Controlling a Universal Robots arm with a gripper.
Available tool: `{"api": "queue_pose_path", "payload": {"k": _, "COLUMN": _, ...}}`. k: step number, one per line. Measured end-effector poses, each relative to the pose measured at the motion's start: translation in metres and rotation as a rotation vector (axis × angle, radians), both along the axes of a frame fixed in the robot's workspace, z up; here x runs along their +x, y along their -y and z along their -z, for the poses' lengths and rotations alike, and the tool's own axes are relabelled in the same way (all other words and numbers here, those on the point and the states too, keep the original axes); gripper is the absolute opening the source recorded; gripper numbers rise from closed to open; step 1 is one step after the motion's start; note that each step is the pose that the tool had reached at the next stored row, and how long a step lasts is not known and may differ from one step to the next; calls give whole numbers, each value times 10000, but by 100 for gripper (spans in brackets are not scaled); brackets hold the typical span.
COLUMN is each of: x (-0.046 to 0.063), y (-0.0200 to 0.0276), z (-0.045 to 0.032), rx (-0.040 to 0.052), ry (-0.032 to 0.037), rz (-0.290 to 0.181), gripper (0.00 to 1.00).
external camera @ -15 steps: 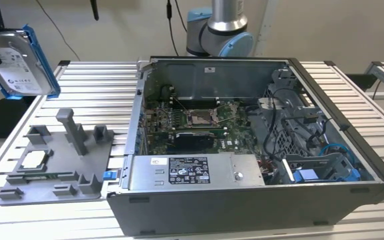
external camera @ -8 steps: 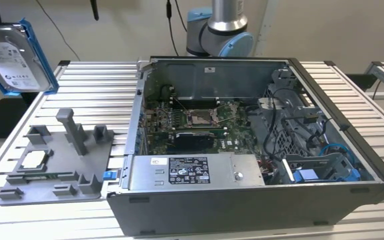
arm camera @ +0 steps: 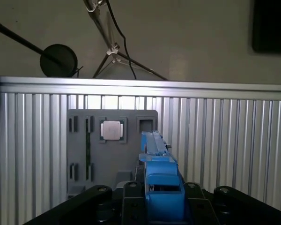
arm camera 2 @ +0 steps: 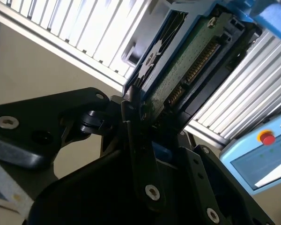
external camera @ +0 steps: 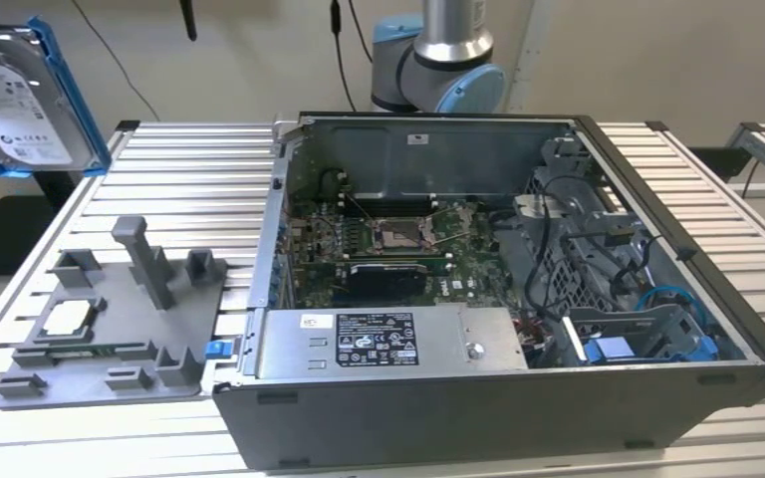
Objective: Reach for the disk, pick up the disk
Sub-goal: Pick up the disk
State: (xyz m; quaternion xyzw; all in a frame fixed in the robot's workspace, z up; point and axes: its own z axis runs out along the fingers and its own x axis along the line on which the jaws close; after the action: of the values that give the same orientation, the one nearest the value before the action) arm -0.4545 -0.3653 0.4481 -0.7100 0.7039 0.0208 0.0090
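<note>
Gripper (arm camera: pixel 162 187) clamps disk (external camera: pixel 21 100) w/ white label, aloft

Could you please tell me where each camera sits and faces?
Exterior view: off the arm, high, looking down on the open computer case and grey fixture; arm base behind, disk at the exterior view's left.
First wrist view: on the arm, looking past the end effector and disk down to the fixture.
Second wrist view: on the arm, looking along the end effector clamping the disk.
All share the disk.

Exterior view looks down on the bench (external camera: pixel 183 164) from high up; both wrist views hug the jaws, sharing its slats.
</note>
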Motion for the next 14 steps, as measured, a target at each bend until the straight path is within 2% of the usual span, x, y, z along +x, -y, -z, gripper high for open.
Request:
{"api": "queue_pose_path", "payload": {"k": 6, "x": -2, "y": 0, "z": -211, "rx": 8, "ry": 7, "rz": 1, "gripper": 0}}
{"api": "queue_pose_path", "payload": {"k": 14, "x": -2, "y": 0, "z": -533, "rx": 11, "ry": 6, "rz": 0, "gripper": 0}}
